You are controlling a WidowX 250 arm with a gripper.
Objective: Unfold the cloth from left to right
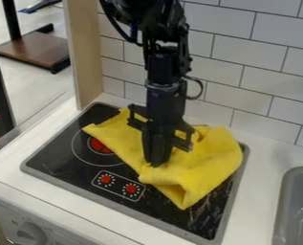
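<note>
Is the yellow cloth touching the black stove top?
Touching. The camera view shows the yellow cloth lying on the black stove top, covering part of it.

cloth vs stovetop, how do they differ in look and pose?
Colour: cloth yellow, stovetop mostly black.
Pose: cloth rumpled, stovetop flat.
Outline: cloth irregular, stovetop straight-edged.
Shared: both partly hidden, the cloth by the claw, the stovetop by the cloth.
</note>
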